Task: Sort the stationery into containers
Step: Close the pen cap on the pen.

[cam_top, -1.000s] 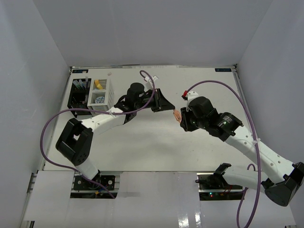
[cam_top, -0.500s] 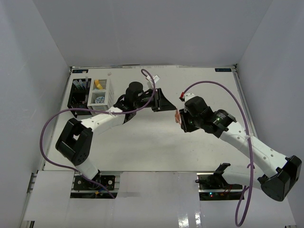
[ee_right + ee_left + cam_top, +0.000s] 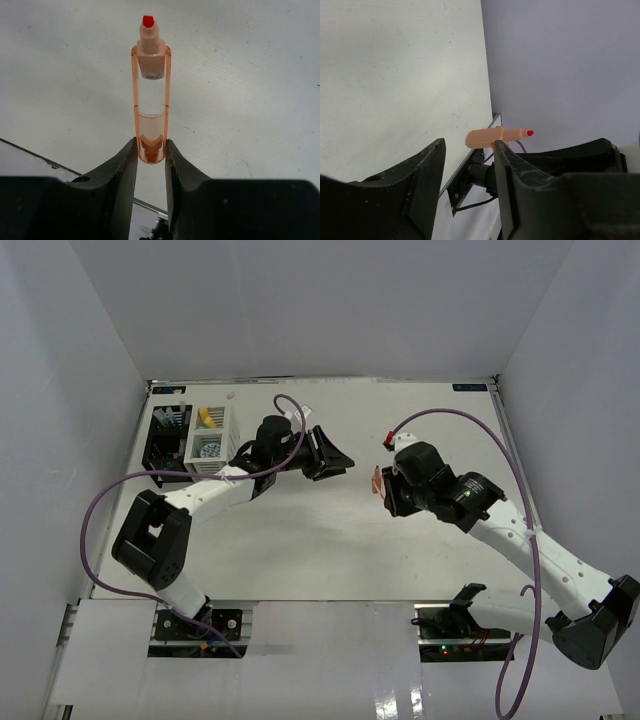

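Handover was suggested by the top view: the right gripper (image 3: 380,486) was held above the table (image 3: 420,420), closed on an orange marker (image 3: 375,482), with the left gripper (image 3: 335,460) near it and the white organizer (image 3: 230,445) and black organizer (image 3: 150,455) side by side at far left. From the left wrist, the jaws were seen parted and empty, the marker beyond them. From the right wrist, only the marker's tail was seen pinched between the fingers (image 3: 125,170); it could be pivoted or dropped by a nudge during transfer.
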Action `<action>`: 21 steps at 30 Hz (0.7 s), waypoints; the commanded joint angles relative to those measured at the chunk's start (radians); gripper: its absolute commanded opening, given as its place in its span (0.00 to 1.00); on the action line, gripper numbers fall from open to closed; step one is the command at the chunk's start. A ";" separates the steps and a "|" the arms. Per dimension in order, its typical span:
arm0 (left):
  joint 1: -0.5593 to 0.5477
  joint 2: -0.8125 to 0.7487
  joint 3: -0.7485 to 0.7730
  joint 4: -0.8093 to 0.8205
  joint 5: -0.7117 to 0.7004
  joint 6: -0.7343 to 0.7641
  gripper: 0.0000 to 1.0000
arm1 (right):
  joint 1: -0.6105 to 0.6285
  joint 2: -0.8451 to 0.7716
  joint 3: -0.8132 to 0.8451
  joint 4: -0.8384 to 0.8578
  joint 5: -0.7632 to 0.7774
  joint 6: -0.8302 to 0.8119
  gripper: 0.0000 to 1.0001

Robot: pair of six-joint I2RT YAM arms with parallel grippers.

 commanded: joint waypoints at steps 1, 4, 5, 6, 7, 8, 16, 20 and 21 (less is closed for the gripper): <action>0.002 -0.043 -0.004 -0.060 0.010 -0.073 0.56 | -0.006 -0.029 0.071 0.001 0.024 -0.001 0.08; 0.002 -0.032 -0.017 -0.066 0.033 -0.124 0.61 | -0.004 -0.023 0.110 0.007 0.028 -0.014 0.08; 0.001 -0.026 -0.025 -0.069 0.033 -0.130 0.62 | -0.006 -0.020 0.122 0.007 0.027 -0.019 0.08; 0.001 -0.020 -0.025 -0.079 0.037 -0.136 0.62 | -0.006 -0.015 0.134 0.007 0.022 -0.021 0.08; 0.001 -0.014 -0.023 -0.080 0.054 -0.139 0.64 | -0.006 -0.001 0.148 0.010 0.019 -0.028 0.08; -0.001 0.001 -0.019 -0.082 0.065 -0.141 0.64 | -0.006 0.003 0.173 0.010 0.017 -0.031 0.08; -0.040 0.054 0.045 -0.088 0.103 -0.147 0.67 | -0.004 0.078 0.291 0.038 -0.004 -0.053 0.08; -0.044 0.061 0.061 -0.068 0.102 -0.162 0.67 | -0.006 0.094 0.305 0.056 -0.032 -0.048 0.08; -0.044 0.063 0.065 -0.053 0.102 -0.168 0.67 | -0.004 0.097 0.299 0.062 -0.039 -0.047 0.08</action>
